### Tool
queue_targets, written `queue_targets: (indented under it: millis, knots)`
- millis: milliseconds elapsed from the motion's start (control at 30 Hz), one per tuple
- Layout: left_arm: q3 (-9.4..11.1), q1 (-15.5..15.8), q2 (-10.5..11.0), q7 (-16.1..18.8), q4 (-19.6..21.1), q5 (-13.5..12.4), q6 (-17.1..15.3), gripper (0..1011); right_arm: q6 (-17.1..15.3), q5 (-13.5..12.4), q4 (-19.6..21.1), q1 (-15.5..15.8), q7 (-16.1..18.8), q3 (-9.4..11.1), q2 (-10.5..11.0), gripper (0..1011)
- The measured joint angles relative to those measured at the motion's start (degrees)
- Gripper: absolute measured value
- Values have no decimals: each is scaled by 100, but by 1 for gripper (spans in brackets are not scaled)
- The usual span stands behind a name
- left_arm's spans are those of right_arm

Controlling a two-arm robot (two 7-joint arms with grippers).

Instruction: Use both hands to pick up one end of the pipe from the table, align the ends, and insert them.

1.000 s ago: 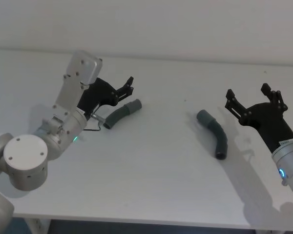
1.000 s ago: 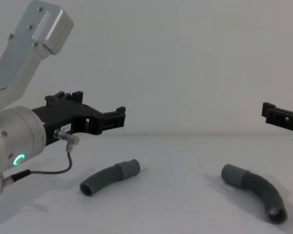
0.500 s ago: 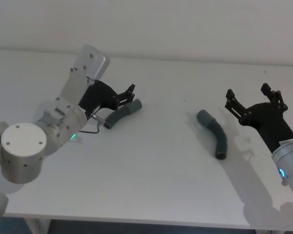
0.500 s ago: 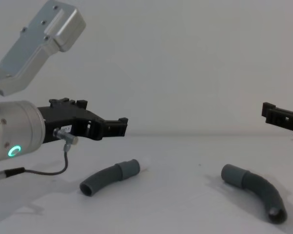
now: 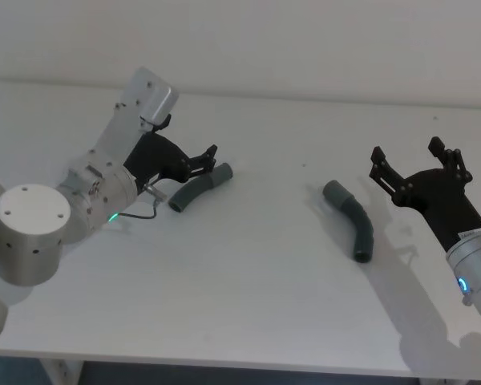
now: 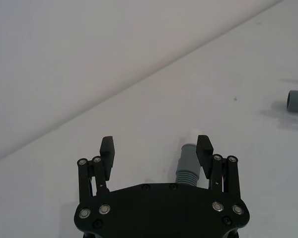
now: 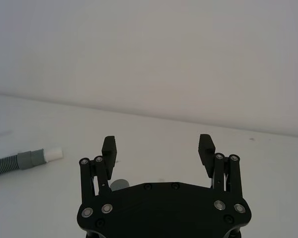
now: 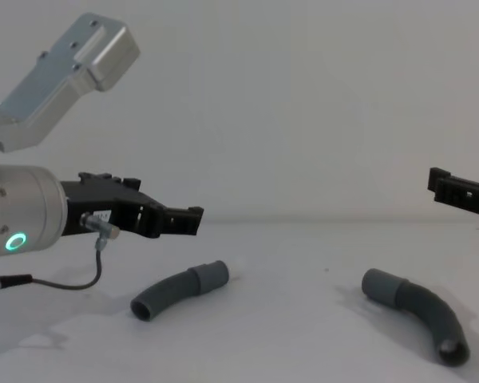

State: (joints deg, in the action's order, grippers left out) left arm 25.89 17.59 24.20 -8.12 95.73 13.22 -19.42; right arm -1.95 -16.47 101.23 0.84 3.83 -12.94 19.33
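Observation:
Two dark grey curved pieces of the pipe lie on the white table [image 5: 248,273]. The left piece [image 5: 197,187] [image 8: 176,291] has its wider collar end [image 5: 220,173] pointing toward the middle. My left gripper [image 5: 204,159] [image 8: 190,220] hovers open just above and behind it. In the left wrist view the collar [image 6: 187,166] sits close beside one finger [image 6: 204,146] of the open left gripper [image 6: 156,146], off-centre in the gap. The right piece [image 5: 354,216] [image 8: 419,311] lies apart. My right gripper [image 5: 406,152] [image 7: 158,146] hangs open to its right, holding nothing.
A pale wall [image 8: 303,104] rises behind the table's far edge. A thin black cable [image 8: 64,281] loops under the left wrist. Bare tabletop [image 8: 295,319] separates the two pieces.
My left gripper has come down and tilted toward the left piece's collar end. The right arm and both pieces have stayed where they were.

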Motion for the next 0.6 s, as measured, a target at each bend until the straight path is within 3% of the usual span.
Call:
queue_targets:
  millis: [600]
  knots:
    - [101,229,-69,-499,-362,88,-207,1001,0,0,0,0,0,0,0,1000]
